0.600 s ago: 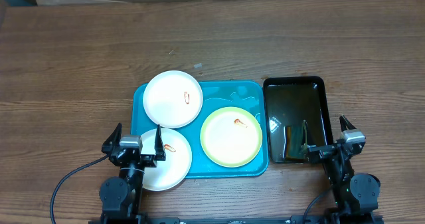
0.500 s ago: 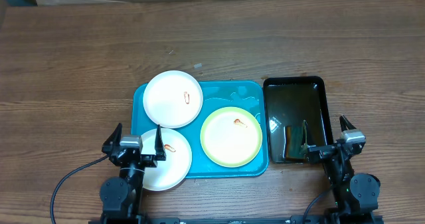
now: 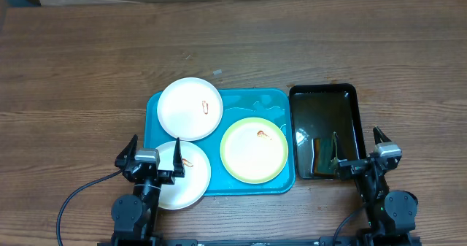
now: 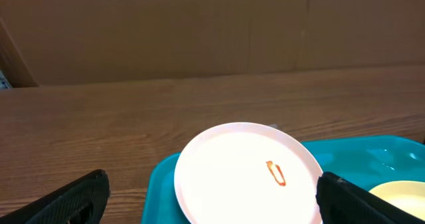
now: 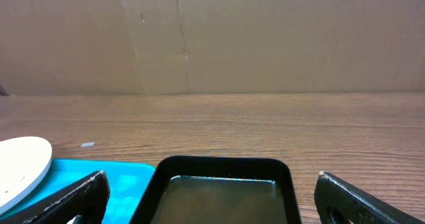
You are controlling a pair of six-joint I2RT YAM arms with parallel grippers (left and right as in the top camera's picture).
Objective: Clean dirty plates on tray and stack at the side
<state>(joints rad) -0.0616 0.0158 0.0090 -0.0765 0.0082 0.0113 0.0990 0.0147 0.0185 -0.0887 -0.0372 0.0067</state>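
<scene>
On the wooden table, a blue tray lay near the front edge, with a glossy black tray just beside it on the right. Three plates sat on the blue tray, each with a small orange-red smear. A far white plate overhung its far left corner, a near white plate overhung its near left corner, and a yellow-green plate lay on its right half. Above the near white plate the left gripper hung with jaws wide and empty. At the black tray's near end the right gripper stood equally wide, holding nothing.
</scene>
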